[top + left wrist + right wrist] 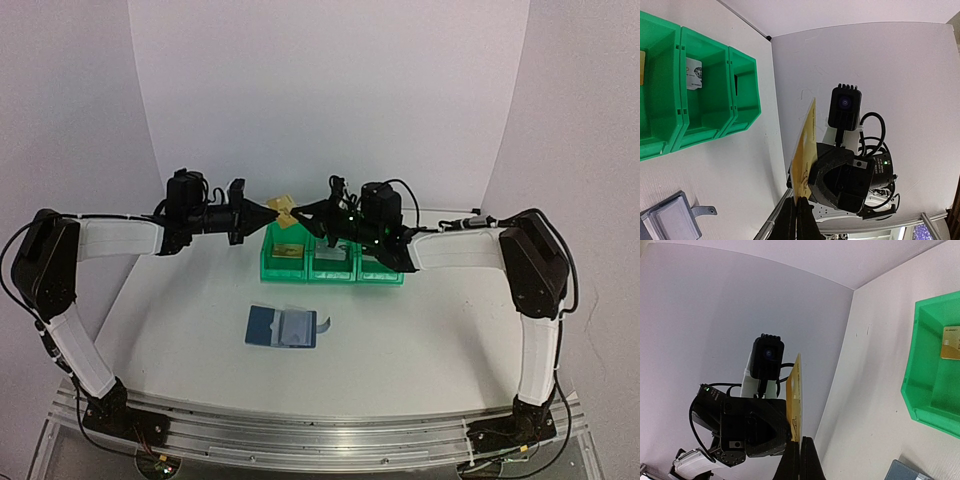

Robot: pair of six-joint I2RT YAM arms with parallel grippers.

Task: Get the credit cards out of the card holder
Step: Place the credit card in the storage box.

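Top external shows three green bins (331,268) on the far tabletop (180,330), under both tools, with a binned gold card (951,342) and a silver card (694,74) inside. The left tool (796,210) and right tool (799,450) each pinch the held gold card (283,208) between them in mid-air. The card holder (282,326) lies open nearer the bases.

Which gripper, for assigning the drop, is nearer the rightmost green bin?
Right. Right gripper hangs left of the rightmost green bin, near the middle bin; left gripper farther left.
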